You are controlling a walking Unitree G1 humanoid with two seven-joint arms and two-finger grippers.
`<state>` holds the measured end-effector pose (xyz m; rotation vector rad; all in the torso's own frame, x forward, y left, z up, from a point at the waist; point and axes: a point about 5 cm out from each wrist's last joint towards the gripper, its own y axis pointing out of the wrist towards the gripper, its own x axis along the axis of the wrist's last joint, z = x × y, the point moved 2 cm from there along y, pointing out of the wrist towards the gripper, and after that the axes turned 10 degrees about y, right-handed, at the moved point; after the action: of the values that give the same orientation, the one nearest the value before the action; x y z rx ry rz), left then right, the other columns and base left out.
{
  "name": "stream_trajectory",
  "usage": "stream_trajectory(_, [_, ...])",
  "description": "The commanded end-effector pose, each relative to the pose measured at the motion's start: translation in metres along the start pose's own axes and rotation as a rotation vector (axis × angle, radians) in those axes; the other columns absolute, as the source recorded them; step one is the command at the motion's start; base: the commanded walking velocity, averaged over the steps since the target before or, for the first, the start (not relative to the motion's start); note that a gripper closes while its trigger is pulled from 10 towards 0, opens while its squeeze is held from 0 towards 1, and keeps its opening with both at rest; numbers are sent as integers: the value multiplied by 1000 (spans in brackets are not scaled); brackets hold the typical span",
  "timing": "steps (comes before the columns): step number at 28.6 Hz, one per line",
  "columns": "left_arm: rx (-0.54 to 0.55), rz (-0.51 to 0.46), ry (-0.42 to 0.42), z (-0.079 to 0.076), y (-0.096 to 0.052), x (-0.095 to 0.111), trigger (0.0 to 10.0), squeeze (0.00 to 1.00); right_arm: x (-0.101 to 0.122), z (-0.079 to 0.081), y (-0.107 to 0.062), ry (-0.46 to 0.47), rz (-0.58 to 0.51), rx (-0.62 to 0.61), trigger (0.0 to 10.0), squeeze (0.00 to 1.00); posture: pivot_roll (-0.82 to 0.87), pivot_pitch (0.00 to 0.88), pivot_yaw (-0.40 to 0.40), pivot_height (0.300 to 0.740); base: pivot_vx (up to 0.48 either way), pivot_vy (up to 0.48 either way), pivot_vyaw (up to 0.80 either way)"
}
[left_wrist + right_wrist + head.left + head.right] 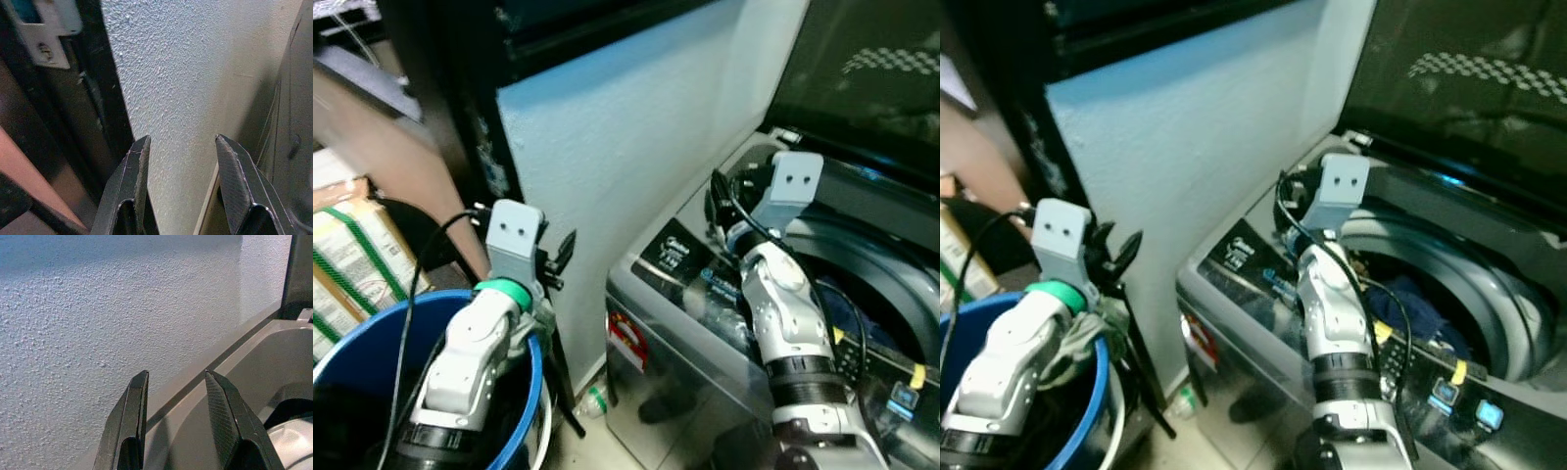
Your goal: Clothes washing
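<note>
1. Left end effector (182, 171): fingers parted, holding nothing, above round blue plastic tub (524, 387) at 7 o'clock.
2. Right end effector (176, 406): parted, empty, over grey top-loading washing machine (695, 323) at 3 o'clock.
3. Dark blue garment (1410, 305) lies inside drum.
4. Textured white wall (626, 147) at 12 o'clock.

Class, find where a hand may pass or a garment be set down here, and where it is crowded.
Free: the washer's open drum behind the right pincer, above dark laundry. Crowded: the blue bucket, taken by the left arm and cloth, and the narrow gap between bucket and washer.
</note>
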<state>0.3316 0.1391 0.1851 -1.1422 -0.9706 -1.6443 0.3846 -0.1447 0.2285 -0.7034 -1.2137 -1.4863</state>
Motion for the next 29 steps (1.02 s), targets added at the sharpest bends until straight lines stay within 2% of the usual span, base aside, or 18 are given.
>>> stream_trajectory(1, [-20,15,-13,-4,-2,-4,10000,0,-13,-10,-9,1,40,-41,10000,0,84,46,73,740,0,0,750])
stream_trajectory(4, [-89,-25,-55,-16,-4,4,10000,0,-13,-12,-15,-5,24,-59,10000,0,84,43,68,740,0,0,738])
stream_trajectory(7, [-97,-31,-59,-17,-4,5,10000,0,-13,-12,-15,-7,22,-64,10000,0,84,43,68,740,0,0,738])
stream_trajectory(8, [-101,-57,-77,-17,-4,10,10000,0,-7,-12,-14,8,-15,-63,10000,0,88,42,65,740,0,0,738])
stream_trajectory(12, [-77,-84,-85,-13,-3,14,10000,0,1,-12,-12,32,-64,-67,10000,0,89,37,64,740,0,0,731])
stream_trajectory(14, [-17,-93,-65,-3,1,18,10000,0,7,-11,-11,60,-95,-66,10000,0,90,30,63,740,0,0,722])
stream_trajectory(16, [27,-99,-49,5,4,21,10000,0,13,-5,-9,87,-118,-31,10000,0,88,28,65,740,0,0,719])
stream_trajectory(18, [27,-114,-70,8,5,24,10000,0,19,2,-7,96,-141,10,10000,0,86,23,66,740,0,0,694])
stream_trajectory(29, [-87,-159,-88,-7,3,32,10000,0,35,5,-3,135,-217,58,10000,0,83,17,67,740,0,0,690])
